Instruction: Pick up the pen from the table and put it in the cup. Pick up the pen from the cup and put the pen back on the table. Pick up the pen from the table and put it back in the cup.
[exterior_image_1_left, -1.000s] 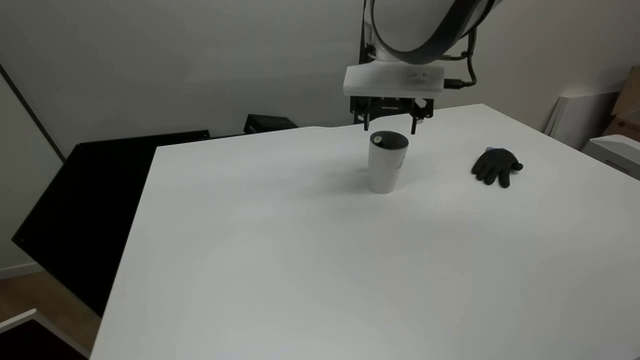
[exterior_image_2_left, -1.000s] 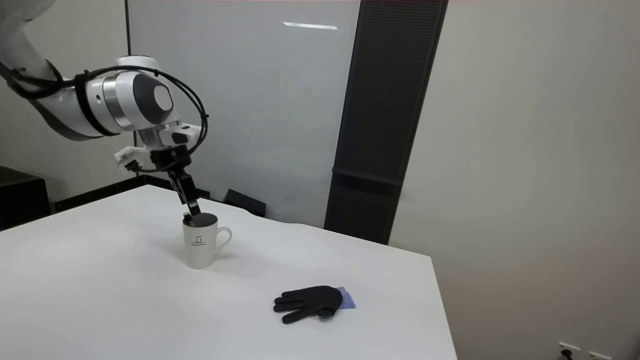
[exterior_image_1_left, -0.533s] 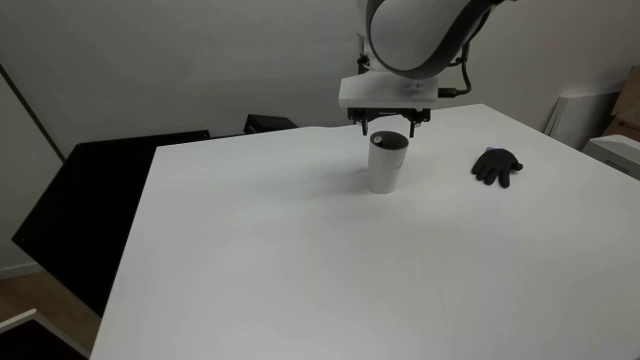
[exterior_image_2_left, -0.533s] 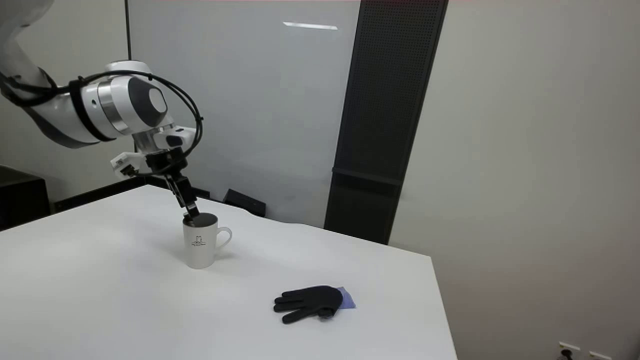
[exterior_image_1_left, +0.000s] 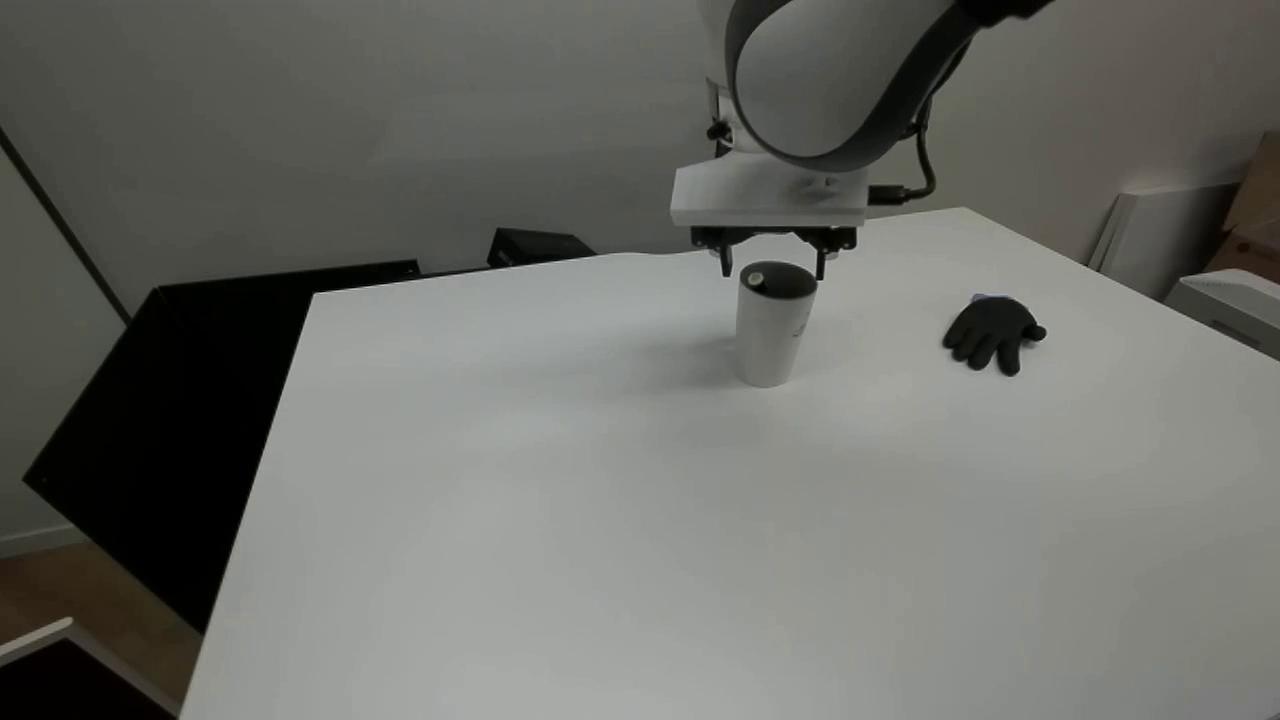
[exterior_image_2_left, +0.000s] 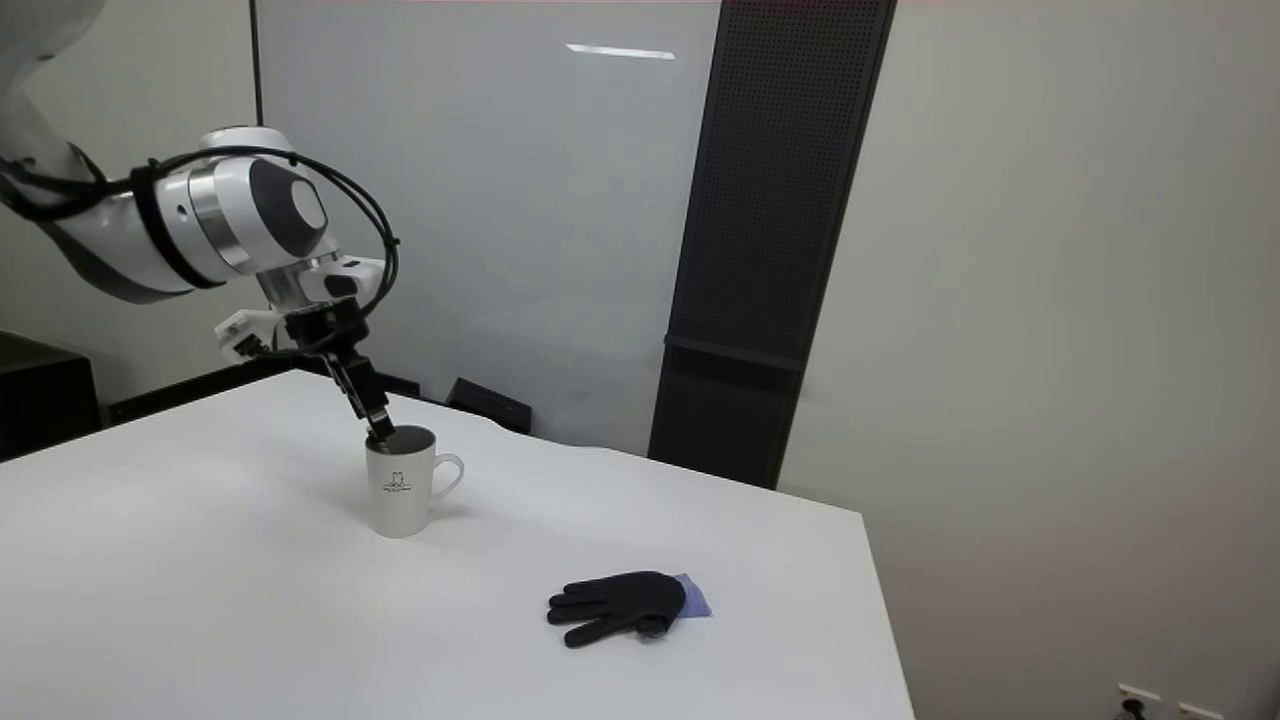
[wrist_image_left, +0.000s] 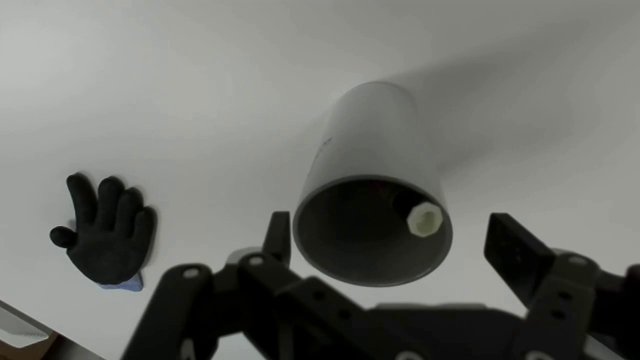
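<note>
Tool (exterior_image_1_left: 773, 268): fingers (wrist_image_left: 278, 235) spread wide. In the wrist view they flank the mouth of the white mug (exterior_image_2_left: 400, 512), one just beside the rim at the left of that view, the other a little off it at the right. In an exterior view a dark fingertip (exterior_image_2_left: 380, 428) overlaps the mug's rim; contact cannot be judged. Arm (exterior_image_2_left: 235, 215) at a downward slant.

Pen (wrist_image_left: 425, 220): inside the mug, end up, near the inner wall (pale tip, six-sided by the look of it; shaft lost in shadow). In the wrist view that tip lies toward the right-hand side of the mouth.

Mug: upright on the white tabletop (exterior_image_1_left: 560, 500), dark grey inside, handle (exterior_image_2_left: 459, 472) at the side, small dark print (exterior_image_2_left: 397, 484) on its wall.

Black glove (exterior_image_2_left: 618, 603): lies on the tabletop, well apart from the mug, digits splayed. A piece of blue material (exterior_image_2_left: 694, 597) shows from under its cuff end.
</note>
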